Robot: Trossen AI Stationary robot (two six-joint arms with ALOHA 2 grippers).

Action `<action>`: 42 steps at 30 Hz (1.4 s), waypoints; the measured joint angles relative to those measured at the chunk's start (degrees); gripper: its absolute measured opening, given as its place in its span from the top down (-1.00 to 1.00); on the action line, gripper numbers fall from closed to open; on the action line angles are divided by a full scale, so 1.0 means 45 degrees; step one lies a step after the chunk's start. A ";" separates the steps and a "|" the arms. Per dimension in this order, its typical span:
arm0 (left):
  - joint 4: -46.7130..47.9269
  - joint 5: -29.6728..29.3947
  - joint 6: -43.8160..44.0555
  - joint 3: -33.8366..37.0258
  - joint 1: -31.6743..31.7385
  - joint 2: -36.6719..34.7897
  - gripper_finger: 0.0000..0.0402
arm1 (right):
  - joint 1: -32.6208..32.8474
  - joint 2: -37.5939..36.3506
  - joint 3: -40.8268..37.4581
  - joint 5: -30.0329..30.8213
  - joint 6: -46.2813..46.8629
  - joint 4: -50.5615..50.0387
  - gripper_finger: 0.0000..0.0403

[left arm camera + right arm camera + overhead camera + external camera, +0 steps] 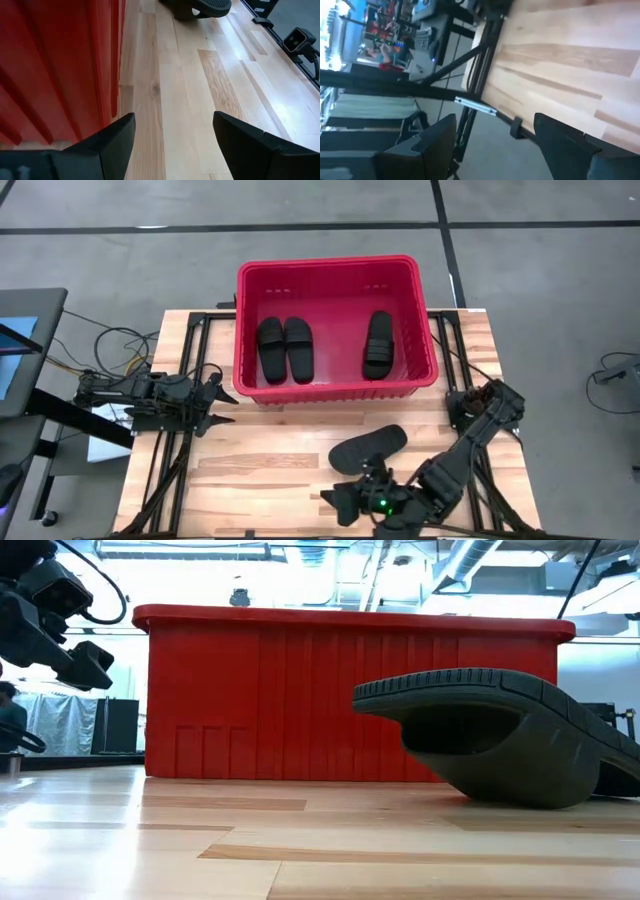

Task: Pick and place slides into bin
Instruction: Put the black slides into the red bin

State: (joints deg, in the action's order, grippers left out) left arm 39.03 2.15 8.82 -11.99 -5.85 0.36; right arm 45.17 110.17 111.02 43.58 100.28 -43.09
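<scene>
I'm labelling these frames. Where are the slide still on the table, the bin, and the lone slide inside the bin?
slide on the table (370, 447): high view, on its upturned sole.
bin (326, 268): high view, on its far rim.
lone slide in the bin (378, 345): high view, on its strap.

I see a red bin (336, 272) with ribbed walls, matte black slides (286, 348), one black slide (368, 448) outside, on my pale wood-grain table (270, 470) with black rails.
</scene>
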 joint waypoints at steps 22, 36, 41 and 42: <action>0.0015 0.0000 0.0000 0.0000 0.0000 0.0000 -0.29 | 0.0605 -0.0424 0.0024 0.1606 0.0844 -0.2429 -0.28; 0.0015 0.0005 0.0005 0.0000 0.0000 0.0000 -0.29 | 0.2035 0.1194 -0.1520 0.4303 0.7246 -0.3031 -0.25; 0.0017 0.0005 0.0000 0.0000 0.0000 0.0000 -0.29 | 0.2235 0.1185 -0.2262 0.5147 0.7206 -0.2558 -0.21; 0.0015 0.0000 0.0005 0.0000 0.0000 0.0000 -0.29 | 0.2244 0.1185 -0.2504 0.5487 0.7085 -0.2062 -0.20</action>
State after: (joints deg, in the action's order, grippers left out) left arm 39.09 2.15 8.84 -11.99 -5.85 0.36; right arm 55.27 115.50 99.75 68.27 132.16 -52.37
